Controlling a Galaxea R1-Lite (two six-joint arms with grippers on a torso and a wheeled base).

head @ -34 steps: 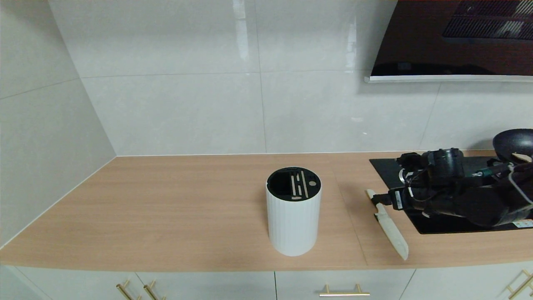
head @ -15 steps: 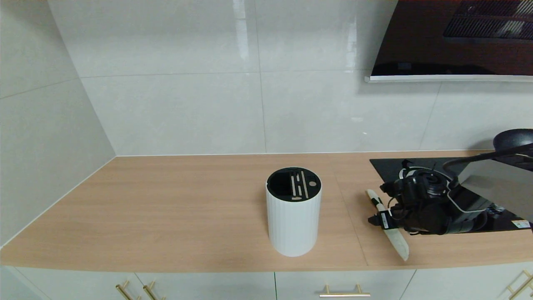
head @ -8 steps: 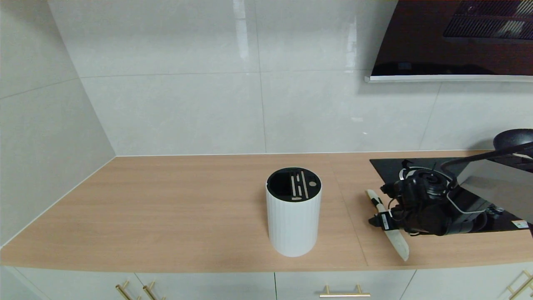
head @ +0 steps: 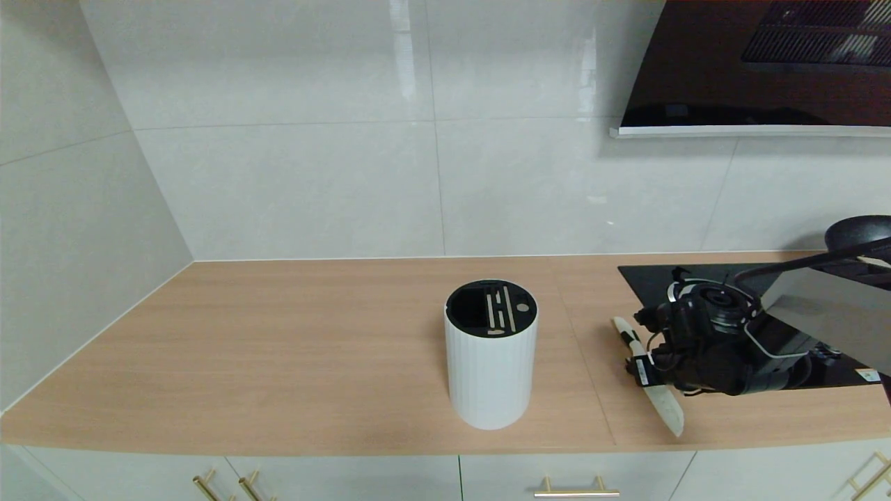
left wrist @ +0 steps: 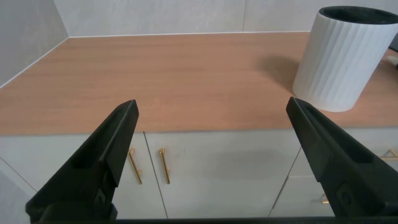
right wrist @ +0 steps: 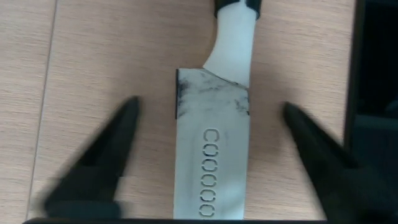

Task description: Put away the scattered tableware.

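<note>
The right arm comes in from the right side, wrist bent so the right hand points down at a slant, fingers spread wide. The left hand faces forward, fingers wide apart.

Nothing legible here tbh. The white-bladed kitchen knife only has a row of small oval outlines, and the pale sticker on the black glass cooktop is too tiny to read.
</note>
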